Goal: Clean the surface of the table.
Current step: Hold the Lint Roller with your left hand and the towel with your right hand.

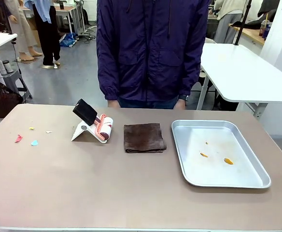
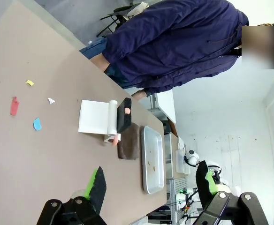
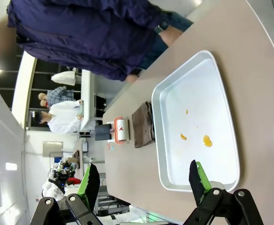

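The table is open along its near edge; lint roller, cloth and tray block the middle.

The large rectangular table, matte brownish-tan with a thin pale edge, stands level, small coloured scraps littering it well left of the shiny metal tray.

On the table, a few paper scraps lay far out on the left, with the lint roller just to their right and the folded cloth next along, near the middle. Right of the cloth sat the metal tray, with a few small bits lying in it. The person stood behind the far edge, beyond the roller and cloth.
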`<state>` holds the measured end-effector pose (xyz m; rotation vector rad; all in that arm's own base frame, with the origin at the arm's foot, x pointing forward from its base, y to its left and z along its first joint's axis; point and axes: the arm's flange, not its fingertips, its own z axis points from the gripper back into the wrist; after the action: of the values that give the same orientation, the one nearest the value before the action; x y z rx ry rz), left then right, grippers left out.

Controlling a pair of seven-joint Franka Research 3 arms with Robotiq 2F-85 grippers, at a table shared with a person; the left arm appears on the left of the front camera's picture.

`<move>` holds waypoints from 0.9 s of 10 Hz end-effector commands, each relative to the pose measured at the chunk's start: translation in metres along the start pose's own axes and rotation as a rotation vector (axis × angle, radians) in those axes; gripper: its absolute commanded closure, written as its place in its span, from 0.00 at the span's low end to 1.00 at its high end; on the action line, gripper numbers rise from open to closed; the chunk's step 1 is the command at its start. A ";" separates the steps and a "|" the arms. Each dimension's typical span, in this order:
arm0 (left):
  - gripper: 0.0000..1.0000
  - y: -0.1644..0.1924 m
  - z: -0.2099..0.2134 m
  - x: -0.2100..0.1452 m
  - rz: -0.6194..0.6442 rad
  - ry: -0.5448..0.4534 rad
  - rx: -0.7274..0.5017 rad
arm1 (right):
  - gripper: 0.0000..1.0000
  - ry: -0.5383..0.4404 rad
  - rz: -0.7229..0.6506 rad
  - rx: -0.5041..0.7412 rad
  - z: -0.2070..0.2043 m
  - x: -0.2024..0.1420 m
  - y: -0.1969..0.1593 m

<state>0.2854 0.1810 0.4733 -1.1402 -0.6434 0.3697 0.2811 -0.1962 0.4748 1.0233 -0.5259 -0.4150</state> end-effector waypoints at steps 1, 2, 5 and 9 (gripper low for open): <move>0.00 0.000 0.001 0.000 0.002 -0.003 -0.003 | 0.00 0.001 0.001 0.000 0.000 0.000 0.000; 0.00 -0.009 -0.007 0.003 -0.013 0.021 0.031 | 0.00 -0.007 0.032 -0.053 -0.013 -0.003 0.012; 0.00 -0.033 -0.030 0.030 -0.109 0.122 0.173 | 0.00 0.052 0.237 -0.201 -0.084 -0.015 0.077; 0.00 -0.064 -0.105 0.052 -0.314 0.356 0.379 | 0.00 0.287 0.493 -0.290 -0.209 -0.025 0.145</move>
<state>0.3759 0.1136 0.5186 -0.7430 -0.4514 0.0684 0.3650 0.0213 0.5136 0.6705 -0.4615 0.0617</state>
